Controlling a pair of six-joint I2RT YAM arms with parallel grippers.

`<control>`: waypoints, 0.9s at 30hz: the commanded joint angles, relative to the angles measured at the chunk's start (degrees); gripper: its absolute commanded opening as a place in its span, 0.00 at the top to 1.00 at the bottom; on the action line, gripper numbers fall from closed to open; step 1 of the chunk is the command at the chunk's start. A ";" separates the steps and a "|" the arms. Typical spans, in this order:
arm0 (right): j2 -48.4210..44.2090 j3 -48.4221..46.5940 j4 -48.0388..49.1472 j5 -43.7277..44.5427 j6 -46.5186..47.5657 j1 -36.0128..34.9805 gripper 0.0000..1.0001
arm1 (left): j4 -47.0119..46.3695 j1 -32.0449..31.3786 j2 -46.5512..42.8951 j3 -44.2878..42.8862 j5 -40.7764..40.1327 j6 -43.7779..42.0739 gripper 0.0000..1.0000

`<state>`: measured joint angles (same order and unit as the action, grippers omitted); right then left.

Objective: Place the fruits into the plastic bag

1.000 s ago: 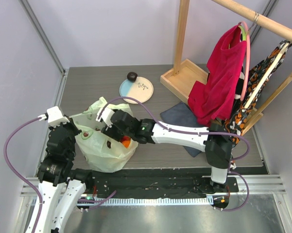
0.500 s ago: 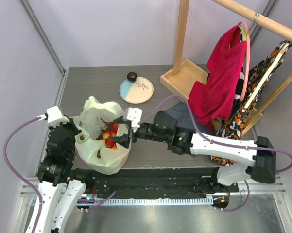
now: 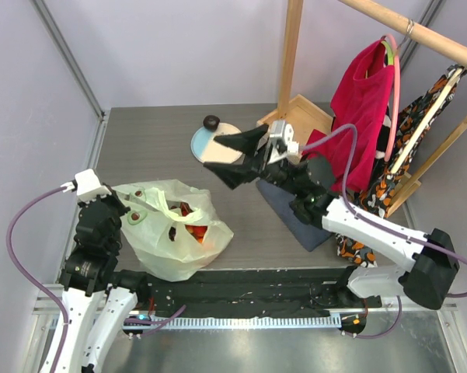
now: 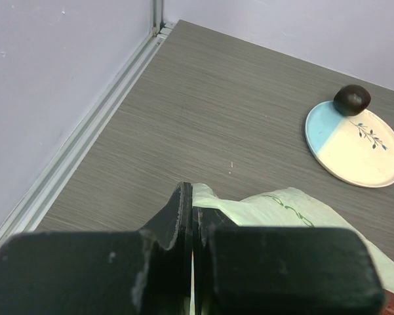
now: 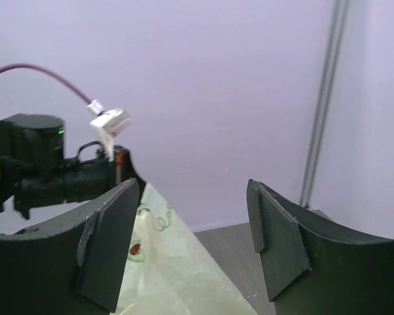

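Observation:
The pale green plastic bag (image 3: 167,233) lies slumped at the front left, with red and orange fruits (image 3: 193,227) showing inside. My left gripper (image 3: 123,208) is shut on the bag's left rim; in the left wrist view its jaws (image 4: 191,194) pinch the green film (image 4: 282,209). A dark round fruit (image 3: 211,122) sits on the far edge of a blue-and-cream plate (image 3: 220,146); the left wrist view shows it too (image 4: 352,100). My right gripper (image 3: 233,158) hangs open and empty just right of the plate. Its wrist view looks across at the bag (image 5: 164,275).
A wooden rack base (image 3: 295,124) stands at the back right, with a red cloth (image 3: 350,132) and a patterned cloth (image 3: 408,148) hanging from its rail. A dark blue cloth (image 3: 291,194) lies under the right arm. The left wall is close to the bag.
My right gripper has pulled out of the bag and swung up and right to beside the plate, still open. The bag has sagged and spread to the right. The left gripper held still.

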<state>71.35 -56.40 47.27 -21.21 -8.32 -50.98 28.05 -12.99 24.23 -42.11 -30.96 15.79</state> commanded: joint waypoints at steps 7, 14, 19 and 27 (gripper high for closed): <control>22.49 -31.38 -34.06 11.19 -5.30 8.17 0.25 | -2.21 0.25 0.03 -1.22 -3.40 -0.76 1.00; 42.00 -46.94 -39.88 12.86 -8.65 14.76 0.23 | -2.83 0.34 -2.60 -0.34 -7.18 -0.32 1.00; 57.62 -59.94 -41.55 14.62 -11.19 17.40 0.20 | -3.18 0.34 -2.35 0.01 -7.18 -0.59 1.00; 74.62 -77.71 -42.70 18.66 -17.34 19.96 0.19 | -2.83 0.42 -0.59 -0.52 -6.83 -0.85 1.00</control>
<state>143.59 -126.52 3.20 -5.67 -21.56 -31.42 28.10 -12.99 22.94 -42.09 -36.42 15.77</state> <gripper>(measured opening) 0.808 0.011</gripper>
